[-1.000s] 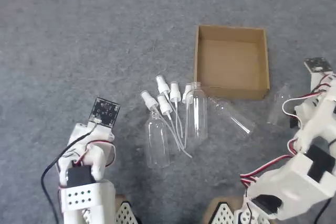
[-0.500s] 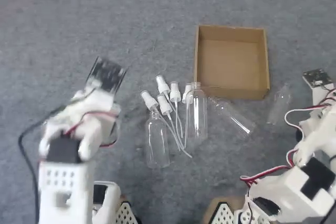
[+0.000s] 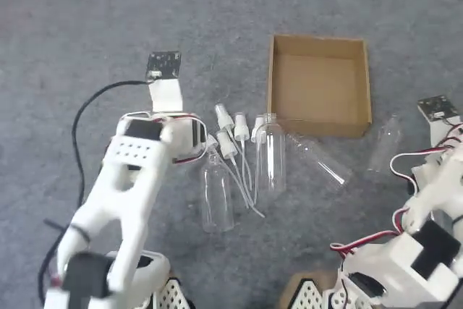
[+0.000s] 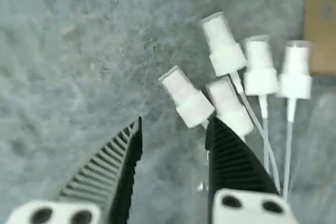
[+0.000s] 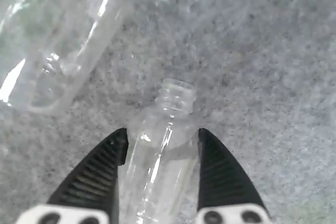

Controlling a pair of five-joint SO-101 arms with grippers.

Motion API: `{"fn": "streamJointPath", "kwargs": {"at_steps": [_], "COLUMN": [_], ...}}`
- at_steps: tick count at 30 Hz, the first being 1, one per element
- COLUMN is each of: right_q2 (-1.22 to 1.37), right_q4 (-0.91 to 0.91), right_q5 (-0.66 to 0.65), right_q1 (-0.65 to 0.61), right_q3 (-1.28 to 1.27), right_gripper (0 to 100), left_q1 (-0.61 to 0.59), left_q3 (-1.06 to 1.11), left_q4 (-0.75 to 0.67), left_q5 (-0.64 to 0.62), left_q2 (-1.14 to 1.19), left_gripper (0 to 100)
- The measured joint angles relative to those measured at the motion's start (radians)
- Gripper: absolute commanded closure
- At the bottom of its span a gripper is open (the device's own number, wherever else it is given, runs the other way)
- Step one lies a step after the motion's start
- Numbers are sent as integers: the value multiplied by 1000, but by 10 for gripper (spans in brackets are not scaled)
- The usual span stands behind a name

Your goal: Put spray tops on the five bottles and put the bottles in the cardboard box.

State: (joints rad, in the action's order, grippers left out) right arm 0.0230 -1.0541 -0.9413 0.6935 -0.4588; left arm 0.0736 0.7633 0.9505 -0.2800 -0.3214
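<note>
While bottles [image 3: 269, 153] lie outside the cardboard box [image 3: 319, 128], left jaws stand open — right closed on one bottle [image 5: 157, 148]

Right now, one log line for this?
left gripper: open over spray tops | right gripper: at uncapped bottle | bottles: outside cardboard box

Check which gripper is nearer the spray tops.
Left. The left gripper hangs right over the spray tops, jaws open beside one top. The right gripper is far off, jaws closed on a bottle beside the cardboard box.
</note>
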Motion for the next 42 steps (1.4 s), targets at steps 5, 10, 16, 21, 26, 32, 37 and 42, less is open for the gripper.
{"fn": "streamJointPath", "kwargs": {"at_steps": [5,10,16,21,26,32,37,42], "right_q2": [0,0,0,0,0,0,0,0], "right_q4": [0,0,0,0,0,0,0,0], "right_q5": [0,0,0,0,0,0,0,0], "right_q1": [0,0,0,0,0,0,0,0], "right_q3": [0,0,0,0,0,0,0,0], "right_gripper": [989,989,989,989,989,989,989,989], "left_q1": [2,14,87,101,101,112,114,114], "left_q3": [0,-2,-3,-37,-57,-75,-80,-87], "left_q4": [-100,-193,-261,-272,-255,-258,-279,-296], "left_q5": [-89,-124,-127,-127,-127,-132,-133,-127], "left_q2": [152,236,324,379,382,382,381,381], "left_gripper": [811,812,813,813,897,989,988,979]}}
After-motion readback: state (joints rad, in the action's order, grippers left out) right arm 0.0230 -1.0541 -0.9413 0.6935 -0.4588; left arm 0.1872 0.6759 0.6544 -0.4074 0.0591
